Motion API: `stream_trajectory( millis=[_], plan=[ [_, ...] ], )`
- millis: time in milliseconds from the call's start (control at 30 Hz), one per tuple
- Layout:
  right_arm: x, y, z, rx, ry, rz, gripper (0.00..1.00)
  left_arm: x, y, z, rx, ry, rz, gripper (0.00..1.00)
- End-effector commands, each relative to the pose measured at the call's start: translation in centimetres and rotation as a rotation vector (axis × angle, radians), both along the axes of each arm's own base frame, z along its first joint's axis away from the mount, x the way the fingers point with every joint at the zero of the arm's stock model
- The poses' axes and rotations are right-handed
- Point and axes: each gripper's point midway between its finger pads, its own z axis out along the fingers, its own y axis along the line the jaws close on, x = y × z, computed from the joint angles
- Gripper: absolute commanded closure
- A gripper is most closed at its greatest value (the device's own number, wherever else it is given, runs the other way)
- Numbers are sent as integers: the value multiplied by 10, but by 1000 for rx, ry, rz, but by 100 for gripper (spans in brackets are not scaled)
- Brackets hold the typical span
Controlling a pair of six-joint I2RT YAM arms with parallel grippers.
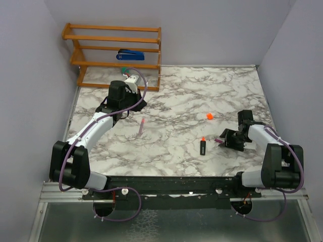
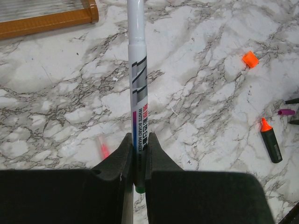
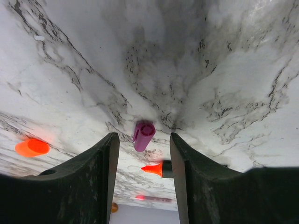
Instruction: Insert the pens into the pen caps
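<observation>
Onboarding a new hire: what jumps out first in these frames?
The left claw, up by the wooden rack, is shut on the white pen, which juts forward. The right claw straddles the magenta cap lying on the marble table, jaws open, not touching. The black marker lies nearby.

The left arm (image 1: 96, 128) reaches out close to the rack (image 1: 116, 48), left gripper (image 2: 139, 142) clamped on a pen (image 2: 138, 70) (jaws pinching its lower end). The right arm (image 1: 262, 136) bends well away from the rack, right gripper (image 3: 142, 140) held low, jaws apart.

Blue stapler (image 1: 131, 54) on wooden rack (image 1: 111, 27)
</observation>
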Motion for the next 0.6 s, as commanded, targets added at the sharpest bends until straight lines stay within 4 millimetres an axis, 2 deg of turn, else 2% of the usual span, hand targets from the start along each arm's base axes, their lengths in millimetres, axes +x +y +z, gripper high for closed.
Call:
stream_trajectory(
  millis=[0, 567],
  plan=[
    [-8, 1, -7, 9, 27, 4, 49, 8, -1, 8, 5, -28, 8, 100],
    [-15, -2, -20, 15, 86, 0, 55, 10, 0, -5, 19, 1, 9, 100]
  ],
)
